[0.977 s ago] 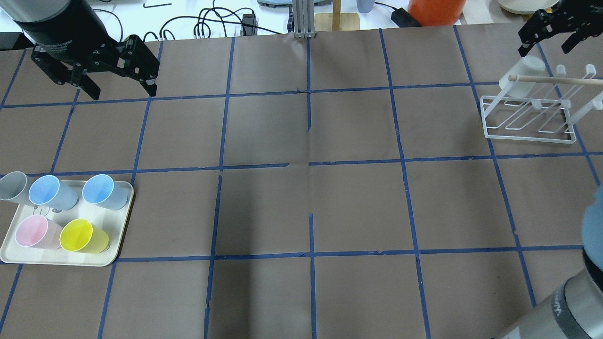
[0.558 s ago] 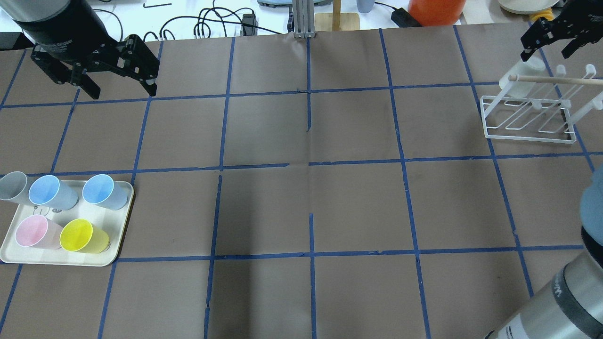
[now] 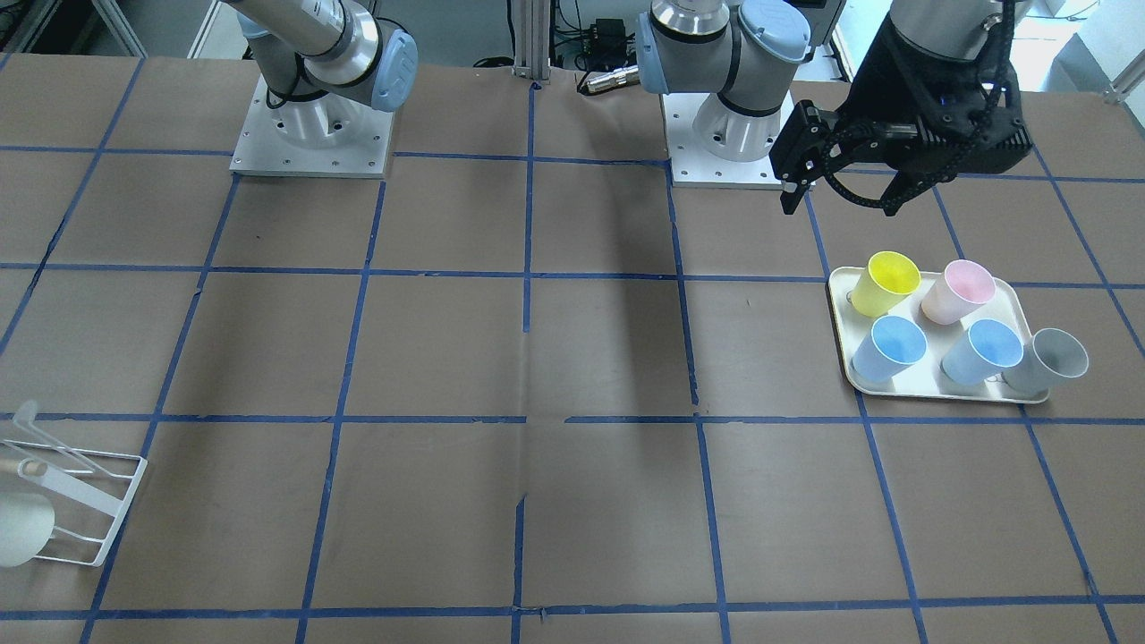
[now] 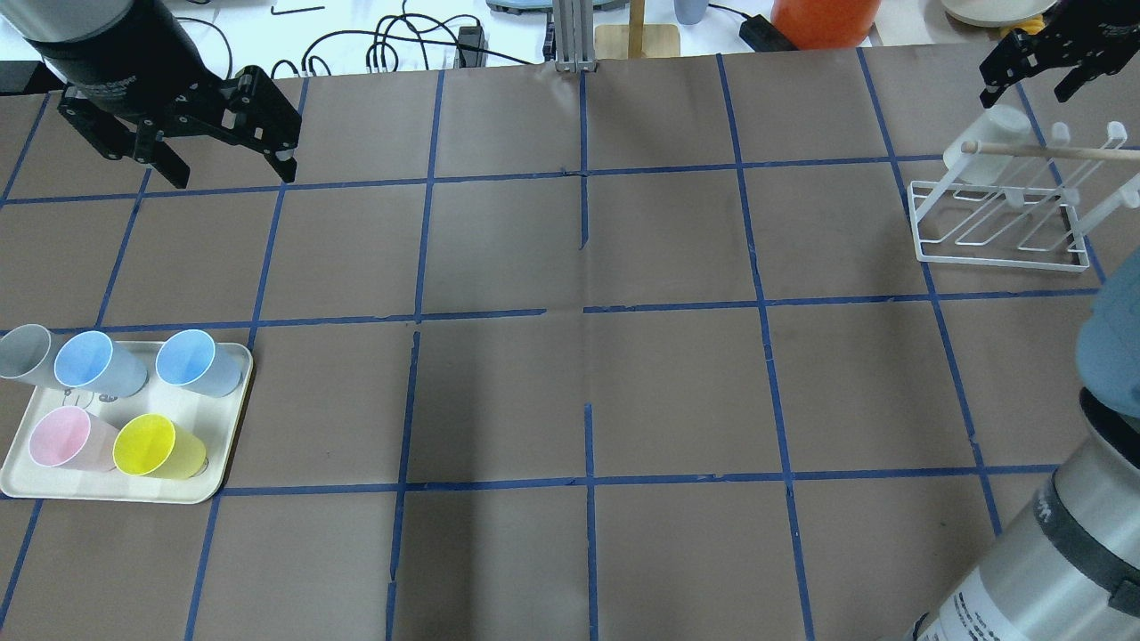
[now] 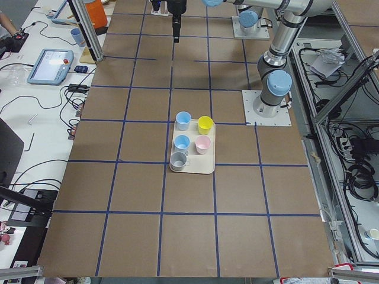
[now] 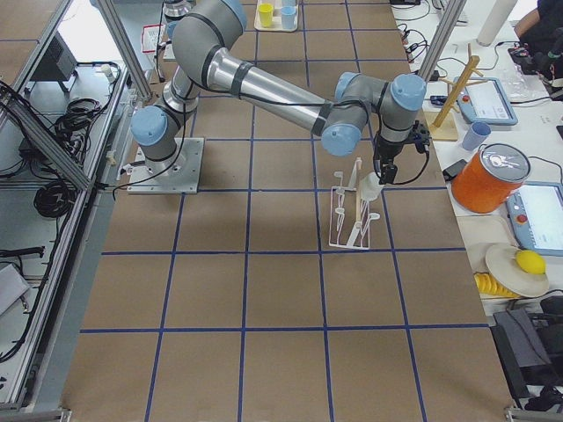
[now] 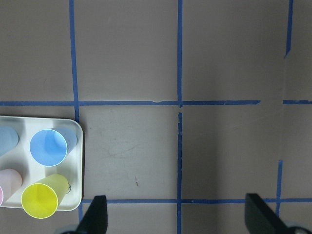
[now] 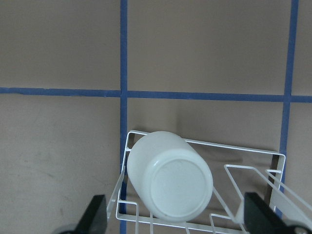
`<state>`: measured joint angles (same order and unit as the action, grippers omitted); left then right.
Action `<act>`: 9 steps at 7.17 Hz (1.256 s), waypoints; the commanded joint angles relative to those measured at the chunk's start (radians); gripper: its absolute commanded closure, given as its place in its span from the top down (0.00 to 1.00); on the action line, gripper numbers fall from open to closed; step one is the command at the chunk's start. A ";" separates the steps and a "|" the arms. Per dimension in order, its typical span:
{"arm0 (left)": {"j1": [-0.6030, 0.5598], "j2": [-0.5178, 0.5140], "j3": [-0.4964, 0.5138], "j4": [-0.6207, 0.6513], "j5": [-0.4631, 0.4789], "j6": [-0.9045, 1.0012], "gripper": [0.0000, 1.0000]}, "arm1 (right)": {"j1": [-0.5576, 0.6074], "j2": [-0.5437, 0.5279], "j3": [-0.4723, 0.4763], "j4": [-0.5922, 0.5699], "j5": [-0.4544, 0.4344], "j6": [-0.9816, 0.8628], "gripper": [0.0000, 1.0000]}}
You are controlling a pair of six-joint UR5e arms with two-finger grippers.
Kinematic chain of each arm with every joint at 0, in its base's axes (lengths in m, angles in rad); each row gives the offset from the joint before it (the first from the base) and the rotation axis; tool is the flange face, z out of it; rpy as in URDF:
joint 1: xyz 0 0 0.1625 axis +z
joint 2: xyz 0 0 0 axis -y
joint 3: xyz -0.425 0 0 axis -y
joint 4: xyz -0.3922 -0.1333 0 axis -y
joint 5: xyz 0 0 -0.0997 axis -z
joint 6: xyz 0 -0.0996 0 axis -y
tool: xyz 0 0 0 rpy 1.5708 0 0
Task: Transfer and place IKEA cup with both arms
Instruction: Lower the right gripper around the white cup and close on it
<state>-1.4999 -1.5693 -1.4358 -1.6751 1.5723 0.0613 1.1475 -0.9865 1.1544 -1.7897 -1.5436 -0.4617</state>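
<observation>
The white IKEA cup sits upside down and tilted on a peg of the white wire rack at the far right. The right wrist view shows its bottom facing the camera. My right gripper is open and empty, above and just beyond the cup, not touching it. My left gripper is open and empty, high over the far left of the table. It also shows in the front view, behind the tray.
A cream tray at the near left holds a yellow, a pink and two blue cups; a grey cup sits at its edge. A wooden rod lies across the rack. My right arm's elbow fills the near right corner.
My right gripper has come down closer to the white cup. The right arm's elbow has come further into view. The left arm and cup have not moved.
</observation>
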 commanded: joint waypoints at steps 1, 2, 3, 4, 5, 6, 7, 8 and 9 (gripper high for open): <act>0.000 0.000 0.000 0.000 0.000 0.000 1.00 | 0.000 0.028 -0.007 0.007 -0.003 0.000 1.00; 0.001 0.000 0.002 0.000 0.000 0.000 1.00 | 0.000 0.038 -0.005 0.010 -0.004 -0.002 1.00; 0.001 0.000 0.000 0.000 0.000 0.000 1.00 | 0.000 0.042 -0.004 0.012 -0.009 0.000 1.00; 0.001 0.000 0.002 0.000 0.000 0.000 1.00 | 0.001 0.042 0.004 0.013 -0.009 0.000 1.00; 0.001 0.000 0.002 0.000 0.000 0.000 1.00 | 0.001 0.051 0.004 0.021 -0.012 0.000 1.00; 0.001 0.000 0.002 0.000 0.000 0.000 1.00 | 0.001 0.057 0.004 0.021 -0.012 0.000 1.00; 0.001 0.000 0.000 0.000 0.000 0.000 1.00 | 0.001 0.058 0.004 0.022 -0.012 0.000 1.00; 0.001 -0.001 0.002 0.000 0.000 0.000 1.00 | 0.001 0.058 0.005 0.029 -0.012 0.000 1.00; 0.001 0.000 0.000 0.000 0.000 0.000 1.00 | 0.001 0.058 0.004 0.061 -0.013 0.000 1.00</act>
<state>-1.4987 -1.5698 -1.4349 -1.6751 1.5723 0.0613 1.1489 -0.9287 1.1588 -1.7558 -1.5558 -0.4617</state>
